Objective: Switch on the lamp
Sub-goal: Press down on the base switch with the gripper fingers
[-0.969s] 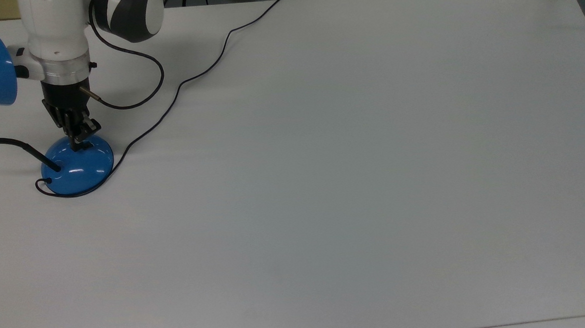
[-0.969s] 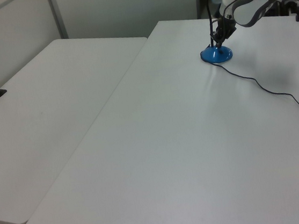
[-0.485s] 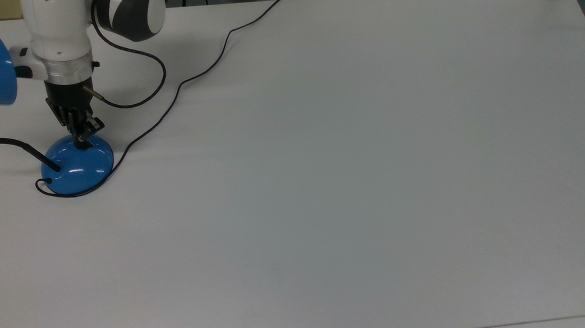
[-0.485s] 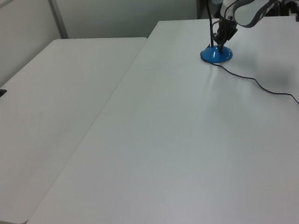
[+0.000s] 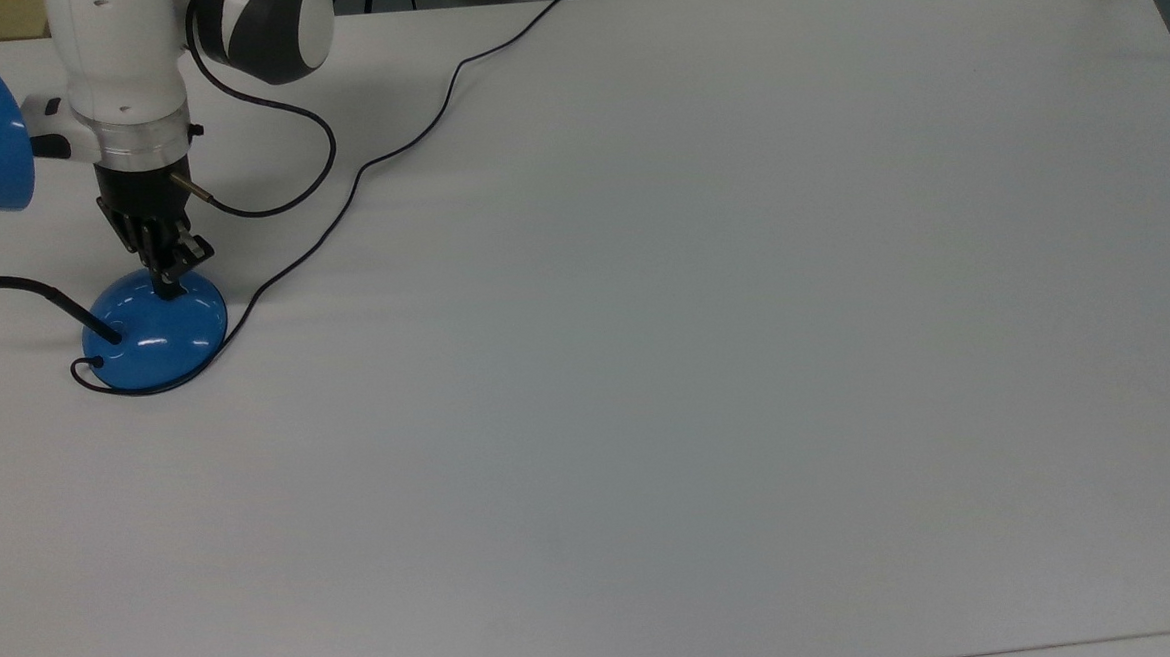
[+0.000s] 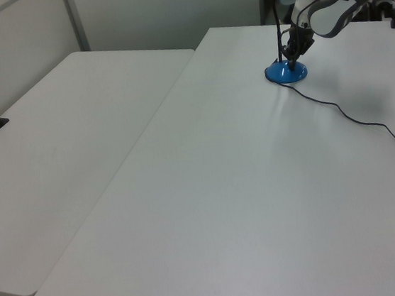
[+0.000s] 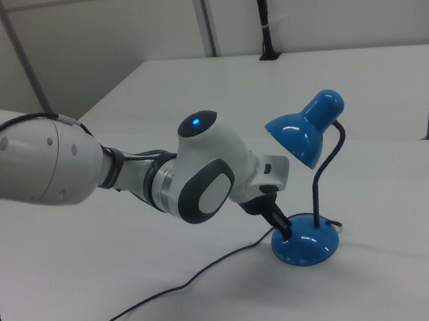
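Lamp: I count one lamp point(image 5: 155, 336), standing at the top view's left edge on the table point(image 5: 697, 363).
Base: one blue dome, cord point(image 5: 366, 160) trailing from it across the table.
Shade: one blue cone point(image 7: 304, 131), unlit as far as I see.
Gripper: my one gripper point(image 5: 172, 280) has its tips on the base's top; fingers look pressed together.
Tables: I count two, side by side in the left view.

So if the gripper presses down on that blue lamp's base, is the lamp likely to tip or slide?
Probably not tip: the lamp stands on a wide, low dome base flat on the table, and the gripper presses from above. A slight slide seems possible, since base and tabletop both look smooth and glossy. The thin bent neck carrying the shade may wobble a little.
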Robot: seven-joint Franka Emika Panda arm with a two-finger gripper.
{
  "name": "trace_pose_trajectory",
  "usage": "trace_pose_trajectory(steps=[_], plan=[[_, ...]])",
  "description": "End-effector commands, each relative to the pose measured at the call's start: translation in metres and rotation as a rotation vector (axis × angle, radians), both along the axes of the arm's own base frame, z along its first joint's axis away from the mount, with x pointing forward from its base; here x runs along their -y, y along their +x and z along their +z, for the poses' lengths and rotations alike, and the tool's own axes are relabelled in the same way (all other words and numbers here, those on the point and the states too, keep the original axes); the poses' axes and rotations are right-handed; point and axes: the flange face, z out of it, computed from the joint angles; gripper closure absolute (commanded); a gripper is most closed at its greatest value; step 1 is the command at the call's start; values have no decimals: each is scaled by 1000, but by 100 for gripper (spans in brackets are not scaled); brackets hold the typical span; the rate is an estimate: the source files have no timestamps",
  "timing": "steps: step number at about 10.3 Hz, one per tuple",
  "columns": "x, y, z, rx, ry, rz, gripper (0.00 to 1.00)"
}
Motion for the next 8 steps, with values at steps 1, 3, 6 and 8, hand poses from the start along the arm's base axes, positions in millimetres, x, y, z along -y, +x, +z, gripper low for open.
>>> trace_pose_trajectory(steps=[1, 3, 6, 8], plan=[[0, -3, -5, -12, -11, 5, 100], [1, -2, -14, -20, -9, 6, 100], [9, 0, -27, -14, -14, 5, 100], [10, 0, -30, -25, -24, 18, 100]])
